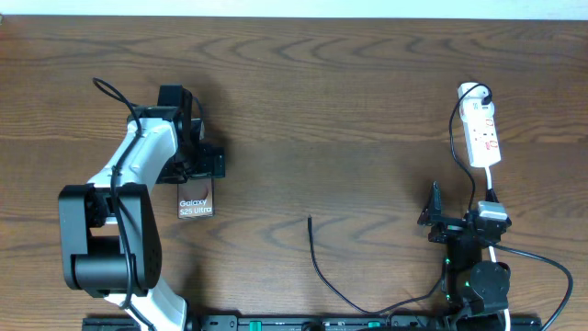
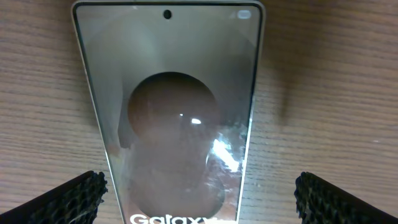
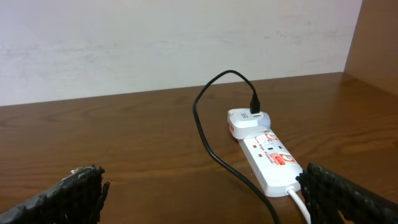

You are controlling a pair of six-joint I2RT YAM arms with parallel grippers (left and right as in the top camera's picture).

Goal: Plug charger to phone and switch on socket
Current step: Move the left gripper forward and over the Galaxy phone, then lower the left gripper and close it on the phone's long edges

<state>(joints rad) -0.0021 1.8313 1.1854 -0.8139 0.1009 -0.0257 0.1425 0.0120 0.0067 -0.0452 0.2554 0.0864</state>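
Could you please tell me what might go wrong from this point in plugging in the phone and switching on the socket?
1. The plug tip of the charger lies loose on the table, away from both open grippers; the thin cable may slip when pinched.
2. The glossy phone lies flat, ungripped, between the fingers of the left gripper; it could slide when the plug is pushed in.
3. The charger's cable arcs beside the socket; the right gripper might snag it while reaching to switch it on.

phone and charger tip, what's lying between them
Nothing: only bare wooden table lies between the phone and the charger tip, as the overhead view shows.
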